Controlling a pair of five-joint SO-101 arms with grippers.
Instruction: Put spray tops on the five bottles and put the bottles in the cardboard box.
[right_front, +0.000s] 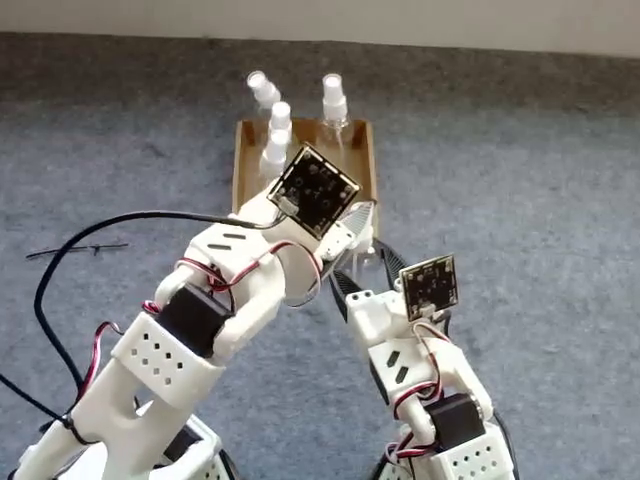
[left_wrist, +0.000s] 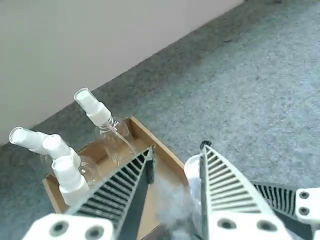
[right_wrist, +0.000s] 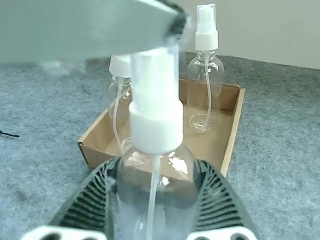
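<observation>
Bottles (right_front: 334, 100) stand in the cardboard box (right_front: 366, 160) — another bottle (right_wrist: 155, 172) just before it.

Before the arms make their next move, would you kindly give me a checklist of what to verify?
1. Right gripper clamped on the bottle body: ok.
2. Spray top collar sitting on the bottle's neck: ok. Screwed tight: cannot tell.
3. Dip tube running down inside the bottle: ok.
4. Left gripper placed at the spray top: ok. Its grip: not closed yet.
5. Bare floor left in the cardboard box for this bottle: ok.
</observation>
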